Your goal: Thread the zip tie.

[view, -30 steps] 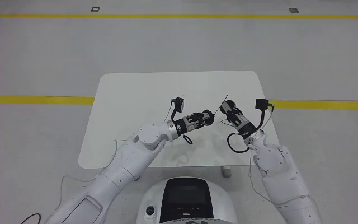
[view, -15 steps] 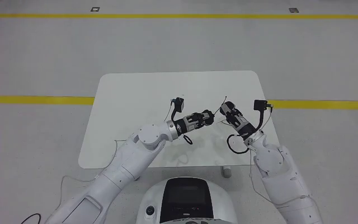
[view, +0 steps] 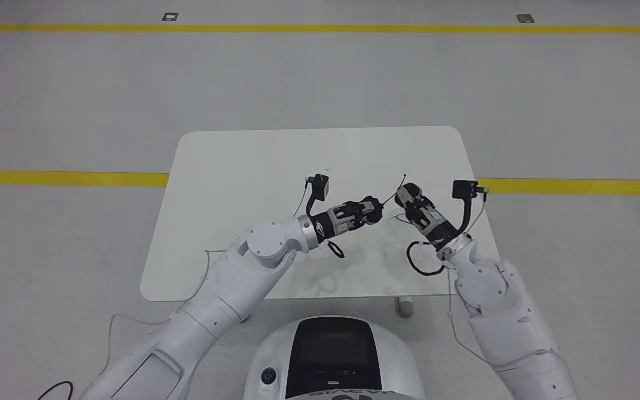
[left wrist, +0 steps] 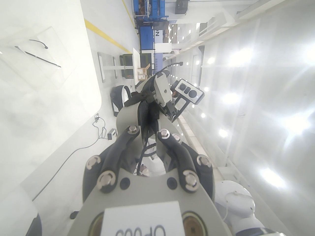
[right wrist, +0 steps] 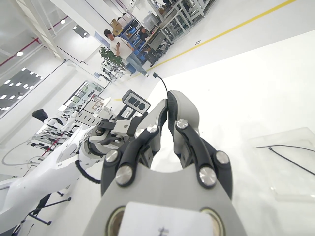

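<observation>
Top view: both arms are held over the middle of a white table (view: 250, 170) with rounded corners. The left gripper (view: 377, 211) and the right gripper (view: 401, 193) point at each other, tips close together.

The right gripper's fingers (right wrist: 179, 110) are pressed together on a black zip tie (right wrist: 165, 85). Its strap rises out past the fingertips in a curve, and its small square head is at the free end, beyond the gripper. In the left wrist view the left gripper's dark fingers (left wrist: 145, 114) look drawn together, just short of the right gripper. Whether they pinch any part of the tie cannot be told.

A clear, shallow plastic tray (right wrist: 295, 180) lies flat on the table, below the grippers and well apart from them. In it are two loose black zip ties (right wrist: 288, 159), lying flat and close to each other.

The floor around the table is pale and glossy, crossed by yellow lines (view: 80, 178). Beyond the grippers, the wrist views show a bright workshop hall with metal shelving racks, blue benches, a potted plant and rows of ceiling lights.
</observation>
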Robot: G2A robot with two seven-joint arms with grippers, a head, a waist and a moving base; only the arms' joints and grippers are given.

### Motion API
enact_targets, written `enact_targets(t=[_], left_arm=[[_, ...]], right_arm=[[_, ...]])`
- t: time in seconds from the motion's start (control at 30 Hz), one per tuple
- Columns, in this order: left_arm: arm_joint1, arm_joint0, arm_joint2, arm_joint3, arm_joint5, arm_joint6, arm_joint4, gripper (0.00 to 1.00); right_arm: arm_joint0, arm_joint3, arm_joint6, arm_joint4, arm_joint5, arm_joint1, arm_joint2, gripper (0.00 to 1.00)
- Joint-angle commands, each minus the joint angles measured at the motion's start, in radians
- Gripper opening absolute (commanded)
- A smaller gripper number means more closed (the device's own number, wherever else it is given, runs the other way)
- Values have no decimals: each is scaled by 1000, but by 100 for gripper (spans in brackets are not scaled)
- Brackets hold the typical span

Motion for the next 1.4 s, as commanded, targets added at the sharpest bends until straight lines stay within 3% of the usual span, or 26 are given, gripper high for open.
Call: enact_targets(t=[0.0,1.37], left_arm=[[0,0,0,0,0,0,0,0],[0,0,0,0,0,0,0,0]], right_arm=[[0,0,-3,-1,3,0,2,0],[1,-25,19,44,-8,30,-54,0]])
